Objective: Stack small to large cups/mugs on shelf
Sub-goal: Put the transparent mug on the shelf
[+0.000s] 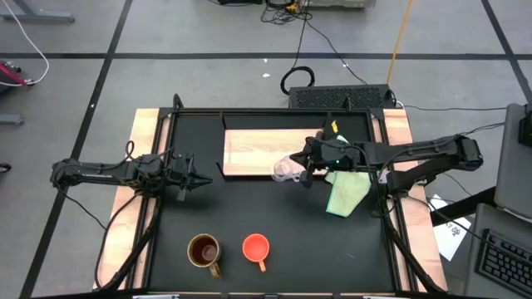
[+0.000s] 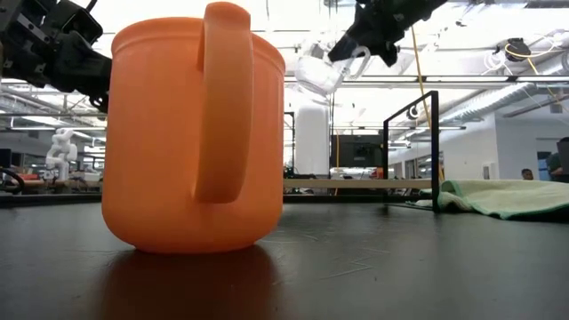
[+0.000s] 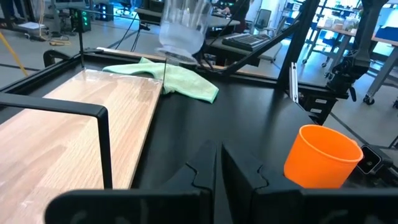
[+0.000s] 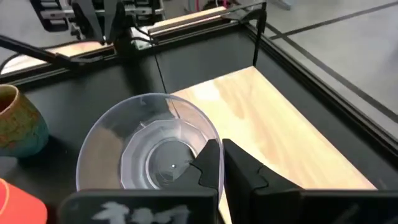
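While the left tool [image 1: 202, 178] waits pinched narrow, the right tool [image 1: 301, 172] grips the faceted clear glass cup [image 1: 287, 169].

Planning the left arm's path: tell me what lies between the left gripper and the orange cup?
Only bare black tabletop between left gripper and orange cup, in the high view.

You have three handled cups to count: one tiny clear glass cup [image 1: 288, 169], one mid-sized orange plastic cup [image 1: 255, 247] and one larger glossy brown mug [image 1: 204, 251]. You have one flat rectangular light-wood shelf board with a dark frame edge [image 1: 253, 152]. You have one crumpled pale green cloth [image 1: 346, 191]. You have two dark robot arms, so two grippers: one left gripper [image 1: 199, 178] and one right gripper [image 1: 302, 172]. You have one black-topped table [image 1: 274, 216] under all of it.
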